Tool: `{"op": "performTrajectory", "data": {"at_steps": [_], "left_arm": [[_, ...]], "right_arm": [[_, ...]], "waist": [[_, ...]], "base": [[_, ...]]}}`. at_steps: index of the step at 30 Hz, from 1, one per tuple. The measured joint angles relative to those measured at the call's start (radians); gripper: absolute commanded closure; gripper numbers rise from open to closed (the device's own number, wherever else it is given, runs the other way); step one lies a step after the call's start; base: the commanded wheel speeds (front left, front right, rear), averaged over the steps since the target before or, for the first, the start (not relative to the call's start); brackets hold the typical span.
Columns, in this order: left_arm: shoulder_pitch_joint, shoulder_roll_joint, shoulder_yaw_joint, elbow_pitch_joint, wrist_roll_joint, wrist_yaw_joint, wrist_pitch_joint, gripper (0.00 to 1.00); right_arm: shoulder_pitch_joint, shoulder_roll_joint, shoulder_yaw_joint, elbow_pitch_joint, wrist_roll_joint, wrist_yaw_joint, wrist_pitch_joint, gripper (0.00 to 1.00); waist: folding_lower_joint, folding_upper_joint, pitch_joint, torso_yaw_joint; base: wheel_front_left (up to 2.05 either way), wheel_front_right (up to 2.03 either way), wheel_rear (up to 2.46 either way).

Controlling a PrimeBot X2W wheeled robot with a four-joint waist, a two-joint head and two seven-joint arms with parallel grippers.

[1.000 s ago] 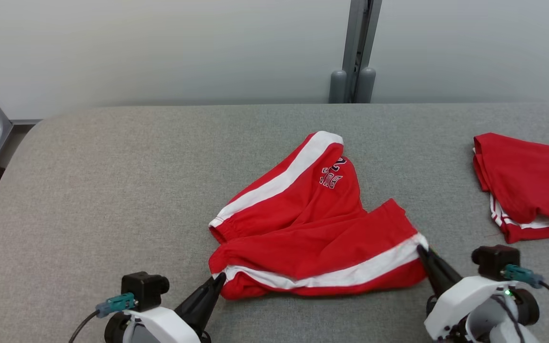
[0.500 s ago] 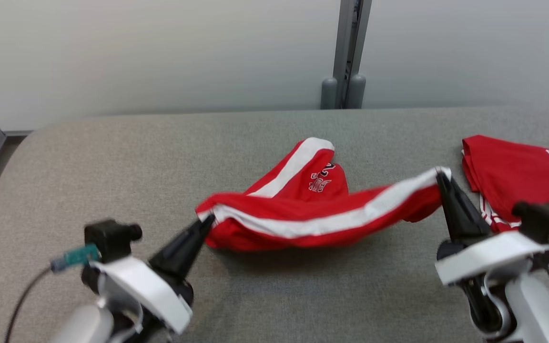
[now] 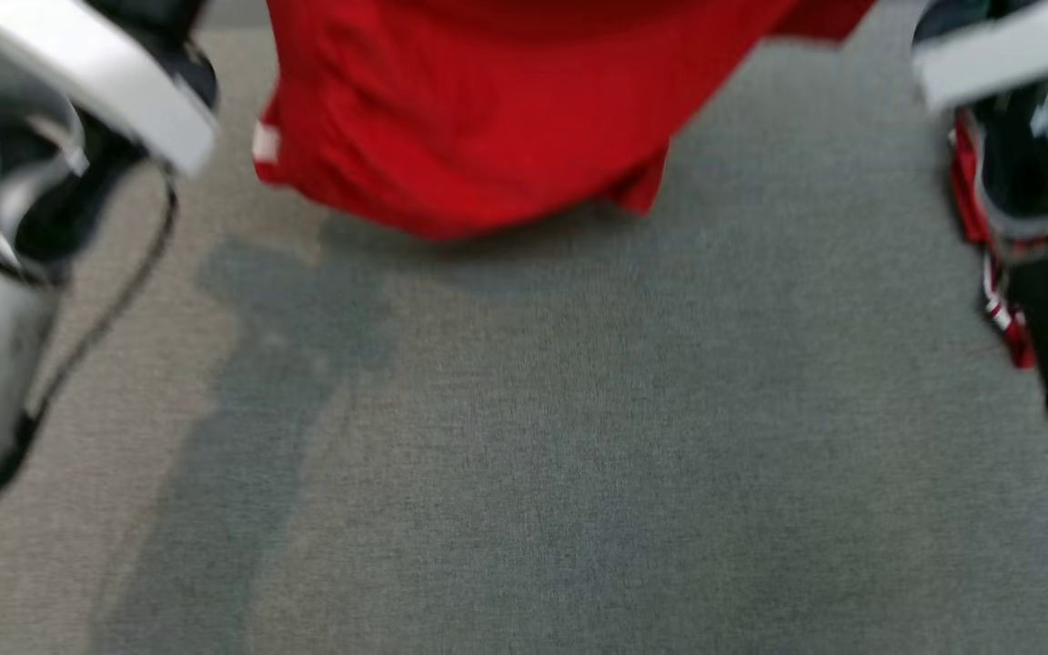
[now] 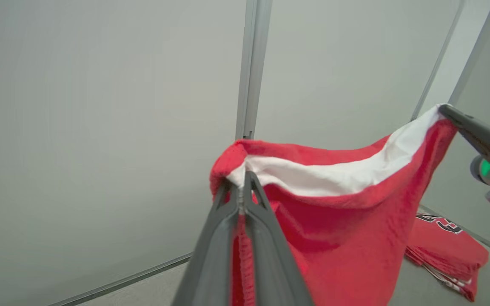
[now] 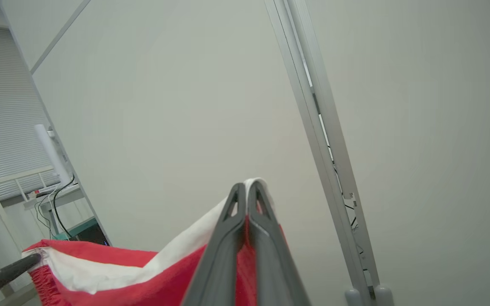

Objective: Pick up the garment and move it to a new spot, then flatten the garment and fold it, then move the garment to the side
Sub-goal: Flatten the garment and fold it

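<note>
Left wrist view: gripping red shorts (image 4: pixel 347 229) by white band with left tool (image 4: pixel 241 180), clamping other end with right tool (image 5: pixel 247 189); hanging blurred, probably clear of grey tabletop (image 3: pixel 579 455).

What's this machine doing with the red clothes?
A two-armed robot is holding up a pair of red shorts over a grey table. Its left end effector and right end effector are each shut on one end of the white stripe, with the cloth hanging between them. Another red garment lies on the table to its right.
</note>
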Motion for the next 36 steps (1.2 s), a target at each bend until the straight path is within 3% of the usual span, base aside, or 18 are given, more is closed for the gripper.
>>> {"op": "performTrajectory", "data": {"at_steps": [5,10,18,26,36], "left_arm": [[-0.222,0.004,-0.030,0.103,-0.024,0.000,-0.010,1.00],[-0.445,0.001,-0.077,0.224,-0.020,0.000,-0.098,1.00],[-0.604,-0.018,-0.183,0.350,-0.054,0.000,-0.183,1.00],[-0.439,0.026,-0.387,0.355,-0.168,0.000,-0.190,1.00],[-0.074,0.157,-0.601,0.208,-0.300,0.000,-0.262,1.00]], "right_arm": [[-0.230,-0.010,0.019,0.078,0.011,0.000,-0.048,1.00],[-0.453,-0.040,0.055,0.139,0.017,0.000,-0.112,1.00],[-0.584,-0.056,0.037,0.133,0.005,0.000,-0.134,1.00],[-0.357,-0.065,0.184,0.091,0.021,0.000,-0.136,1.00],[0.105,-0.138,0.305,-0.057,0.099,0.000,-0.136,1.00]], "waist": [[0.0000,0.0000,0.111,-0.009],[0.0000,0.0000,0.229,-0.014],[0.0000,0.0000,0.302,-0.012],[0.0000,0.0000,0.237,-0.019],[0.0000,0.0000,0.050,-0.045]], "base": [[0.00,0.00,0.00],[0.00,0.00,0.00],[0.00,0.00,0.00],[0.00,0.00,0.00],[0.00,0.00,0.00]]}}
